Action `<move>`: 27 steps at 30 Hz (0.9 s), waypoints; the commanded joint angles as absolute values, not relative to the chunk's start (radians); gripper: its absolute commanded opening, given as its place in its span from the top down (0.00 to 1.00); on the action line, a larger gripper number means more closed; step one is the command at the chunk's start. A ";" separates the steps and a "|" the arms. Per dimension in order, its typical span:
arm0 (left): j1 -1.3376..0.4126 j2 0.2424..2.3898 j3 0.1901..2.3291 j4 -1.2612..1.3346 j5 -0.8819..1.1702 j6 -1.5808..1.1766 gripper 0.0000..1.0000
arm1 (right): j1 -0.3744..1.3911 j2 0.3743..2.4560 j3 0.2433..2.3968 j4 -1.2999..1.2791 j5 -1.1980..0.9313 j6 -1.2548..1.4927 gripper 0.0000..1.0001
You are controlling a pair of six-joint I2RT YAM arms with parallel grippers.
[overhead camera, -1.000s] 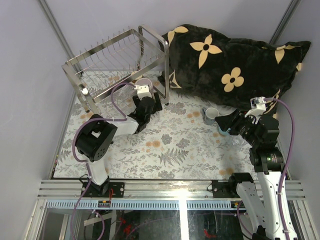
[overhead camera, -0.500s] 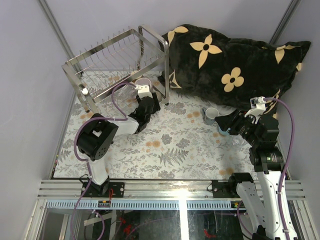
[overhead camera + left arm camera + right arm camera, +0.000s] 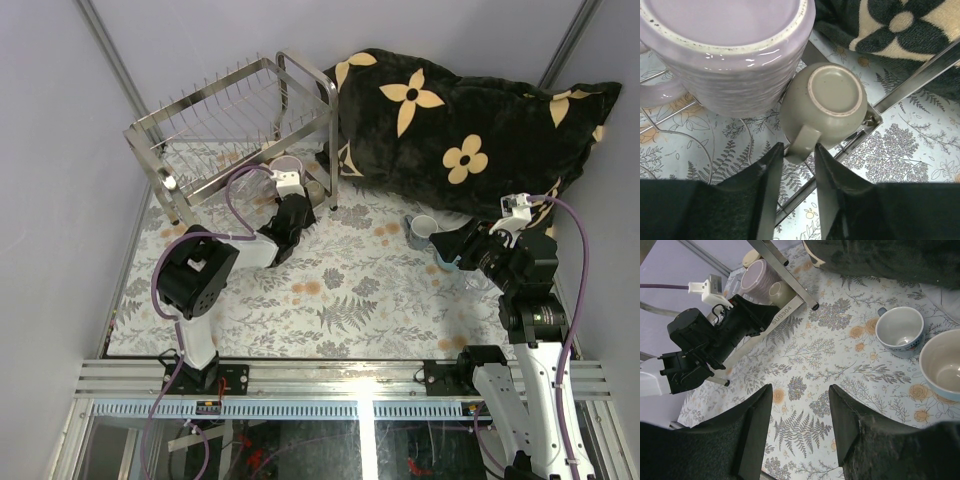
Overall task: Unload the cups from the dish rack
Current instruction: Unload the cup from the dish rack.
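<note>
Floral cloth (image 3: 340, 290) at the near side is mostly bare. The right gripper (image 3: 800, 395) hangs over it with fingers wide and nothing between them. Just beyond it two cups stand upright on the cloth: a white-lined mug (image 3: 900, 330) and a pale blue cup (image 3: 945, 365), so I'd say the unload is partly done. The left arm is the working one and far nearer the rack; the right is well apart from it. The left gripper (image 3: 797, 147) is in at the lower tier of the dish rack (image 3: 200, 96), fingers narrow and straddling the handle of a small grey-green cup (image 3: 835, 100). Pads look to touch both sides of the handle, so I read it as gripped; how firm I can't tell. That cup sits upside down on the wires, base facing the wrist camera. Its handle points straight back at the fingers and its body lies dead ahead, beyond the tips. The exit is therefore back along the handle line, towards the left arm's base. Watch the lilac mug (image 3: 730, 60), also inverted, just beside the cup on its left; can't tell whether they touch. A rack tube crosses close behind on the right. Dark floral pillow (image 3: 470, 110) lies past the rack.
</note>
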State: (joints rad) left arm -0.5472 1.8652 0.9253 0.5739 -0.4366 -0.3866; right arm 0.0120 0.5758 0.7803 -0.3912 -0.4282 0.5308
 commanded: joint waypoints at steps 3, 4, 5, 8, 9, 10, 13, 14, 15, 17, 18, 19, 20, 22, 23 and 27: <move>-0.522 1.879 0.953 0.577 -0.452 -0.400 0.87 | 0.011 0.560 0.787 -0.370 -0.419 0.528 0.44; -0.522 1.879 0.956 0.568 -0.458 -0.399 0.92 | 0.011 0.558 0.787 -0.370 -0.419 0.527 0.44; -0.522 1.881 0.958 0.564 -0.462 -0.399 0.96 | 0.011 0.556 0.786 -0.371 -0.419 0.528 0.44; -0.522 1.878 0.960 0.555 -0.477 -0.402 1.00 | 0.011 0.552 0.784 -0.371 -0.418 0.527 0.44; -0.522 1.878 0.960 0.553 -0.478 -0.402 1.00 | 0.011 0.552 0.783 -0.371 -0.417 0.527 0.44; -0.522 1.876 0.960 0.551 -0.482 -0.403 1.00 | 0.011 0.551 0.782 -0.373 -0.417 0.527 0.44; -0.522 1.876 0.957 0.551 -0.483 -0.403 1.00 | 0.011 0.551 0.782 -0.373 -0.417 0.527 0.44; -0.522 1.873 0.956 0.551 -0.485 -0.405 1.00 | 0.011 0.550 0.782 -0.373 -0.417 0.527 0.44; -0.523 1.870 0.955 0.552 -0.489 -0.405 1.00 | 0.011 0.549 0.782 -0.373 -0.417 0.528 0.44; -0.525 1.860 0.944 0.560 -0.495 -0.403 1.00 | 0.010 0.551 0.780 -0.371 -0.417 0.528 0.44; -0.528 1.856 0.943 0.561 -0.501 -0.397 1.00 | 0.011 0.548 0.781 -0.371 -0.418 0.529 0.44; -0.534 1.850 0.943 0.561 -0.510 -0.392 1.00 | 0.011 0.548 0.780 -0.372 -0.419 0.528 0.44; -0.539 1.845 0.943 0.561 -0.521 -0.385 1.00 | 0.011 0.547 0.780 -0.372 -0.419 0.529 0.44; -0.558 1.832 0.942 0.569 -0.551 -0.364 1.00 | 0.011 0.545 0.778 -0.370 -0.419 0.530 0.44; -0.567 1.822 0.943 0.572 -0.565 -0.354 1.00 | 0.011 0.545 0.778 -0.370 -0.419 0.531 0.44; -0.595 1.789 0.942 0.573 -0.624 -0.329 1.00 | 0.011 0.543 0.778 -0.371 -0.419 0.531 0.44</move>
State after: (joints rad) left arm -0.5762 1.8530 0.9348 0.5243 -0.5251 -0.3534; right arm 0.0120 0.5545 0.7799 -0.3916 -0.4274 0.5308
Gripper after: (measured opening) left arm 0.079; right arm 0.561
